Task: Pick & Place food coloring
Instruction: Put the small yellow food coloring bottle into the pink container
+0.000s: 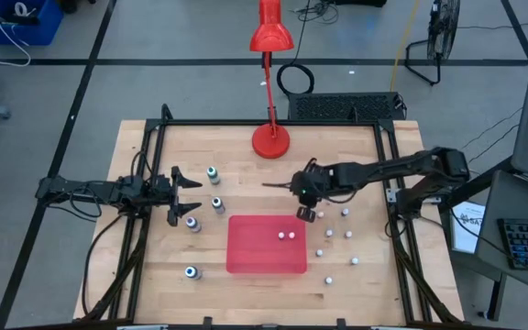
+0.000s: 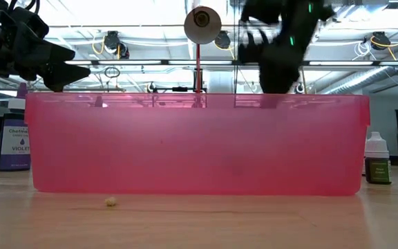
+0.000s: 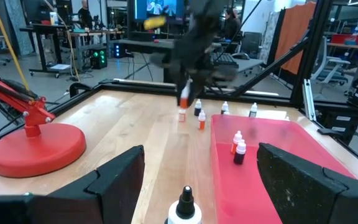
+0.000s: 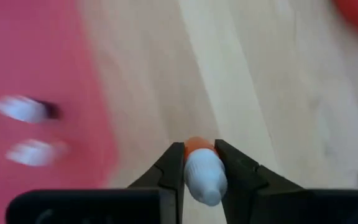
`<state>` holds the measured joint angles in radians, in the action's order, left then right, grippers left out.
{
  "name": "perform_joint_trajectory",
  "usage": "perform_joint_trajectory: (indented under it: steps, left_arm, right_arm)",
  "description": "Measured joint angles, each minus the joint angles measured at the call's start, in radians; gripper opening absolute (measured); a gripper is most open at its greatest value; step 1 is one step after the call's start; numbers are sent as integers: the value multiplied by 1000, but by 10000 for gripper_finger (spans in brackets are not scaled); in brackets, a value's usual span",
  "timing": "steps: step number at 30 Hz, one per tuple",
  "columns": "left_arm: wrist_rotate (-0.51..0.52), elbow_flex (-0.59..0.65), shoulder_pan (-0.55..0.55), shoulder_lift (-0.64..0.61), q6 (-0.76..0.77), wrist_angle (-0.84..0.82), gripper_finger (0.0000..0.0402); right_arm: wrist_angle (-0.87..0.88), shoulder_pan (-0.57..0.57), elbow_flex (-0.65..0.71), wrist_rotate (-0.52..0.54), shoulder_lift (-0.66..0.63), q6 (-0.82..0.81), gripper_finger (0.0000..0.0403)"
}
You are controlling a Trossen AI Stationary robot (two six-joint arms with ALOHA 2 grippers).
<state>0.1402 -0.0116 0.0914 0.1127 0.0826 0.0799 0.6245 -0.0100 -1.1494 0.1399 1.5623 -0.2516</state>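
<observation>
Clamped between the right gripper (image 4: 200, 163) fingers, an orange-bodied, white-capped food coloring bottle (image 4: 201, 169) is hanging; carry it level over the deep red plastic bin (image 1: 266, 245) before releasing.

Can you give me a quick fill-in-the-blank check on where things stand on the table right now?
1. The right gripper has its fingers shut on a small ____ with a white cap.
2. Inside the red bin, ____ bottles already stand.
3. The left gripper, on the left side of the table, has its fingers ____ and holds nothing.
4. The red lamp stands on the table's ____ edge, beyond the bin.

Missing words: bottle; two; open; far
</observation>
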Motion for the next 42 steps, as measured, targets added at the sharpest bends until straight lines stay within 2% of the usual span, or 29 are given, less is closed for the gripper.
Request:
perform_joint_trajectory:
  steps: [4,8,13,16,20,22,26,32,37,42]
  left_arm:
    - [0,0,0,0,0,0,306]
    - [0,0,0,0,0,0,306]
    - [0,0,0,0,0,0,305]
    - [0,0,0,0,0,-1,306]
    - [0,0,0,0,0,-1,305]
    - [0,0,0,0,0,-1,306]
    - [0,0,0,0,0,-1,306]
    - [0,0,0,0,0,-1,306]
    - [0,0,0,0,0,-1,306]
    - [0,0,0,0,0,-1,305]
  right_arm:
    - [20,-125,-144,57,14,1,56]
    - [51,-251,-271,102,80,-2,56]
    - [124,-358,-389,118,228,-38,56]
    - [250,-398,-482,78,344,-67,56]
    - [353,-429,-561,38,475,-63,56]
    - [344,-435,-564,36,508,-47,56]
    - [342,-423,-566,-31,557,-39,56]
    - [321,-400,-553,-93,581,-13,56]
    - [313,-383,-551,-93,581,3,57]
    - [307,-375,-551,-93,581,2,113]
